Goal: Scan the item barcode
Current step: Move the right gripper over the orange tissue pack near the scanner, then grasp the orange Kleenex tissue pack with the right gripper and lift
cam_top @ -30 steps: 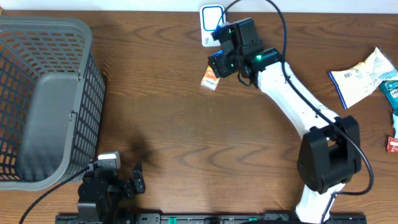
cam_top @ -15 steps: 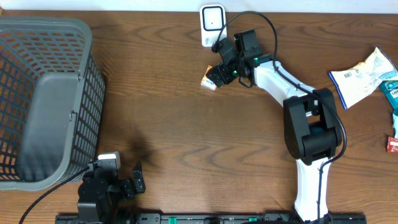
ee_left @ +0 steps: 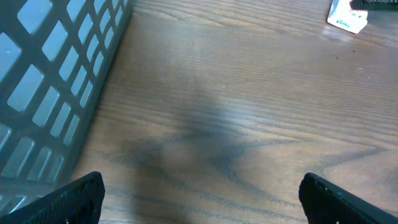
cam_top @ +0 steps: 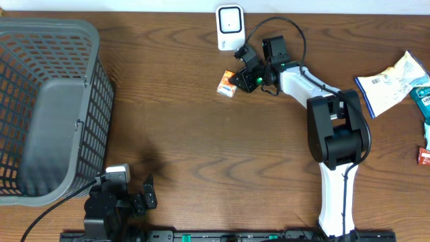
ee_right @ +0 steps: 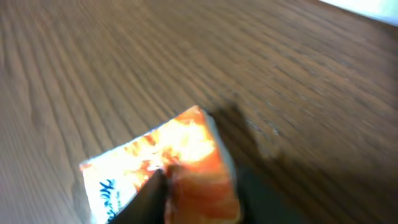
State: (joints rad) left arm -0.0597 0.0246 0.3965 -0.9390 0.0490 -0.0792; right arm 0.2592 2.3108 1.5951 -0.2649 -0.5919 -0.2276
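Note:
A small orange and white packet [cam_top: 226, 85] lies on the wooden table, just below the white barcode scanner [cam_top: 230, 27] at the back edge. My right gripper [cam_top: 237, 80] is down on the packet's right end. In the right wrist view the packet [ee_right: 180, 155] shows at the bottom, and the gripper [ee_right: 199, 196] is still closing on it. My left gripper [cam_top: 145, 194] rests open near the front left. Its fingertips [ee_left: 81, 199] stand wide apart over bare wood, and the packet [ee_left: 347, 17] shows far off.
A large grey mesh basket [cam_top: 47, 101] takes up the left side. At the right edge lie a white and yellow pouch [cam_top: 390, 84], a teal item [cam_top: 423, 97] and a small red item [cam_top: 424, 156].
My right gripper has come down from beside the scanner onto the orange packet and its jaws are closing on it. The left arm has not moved.

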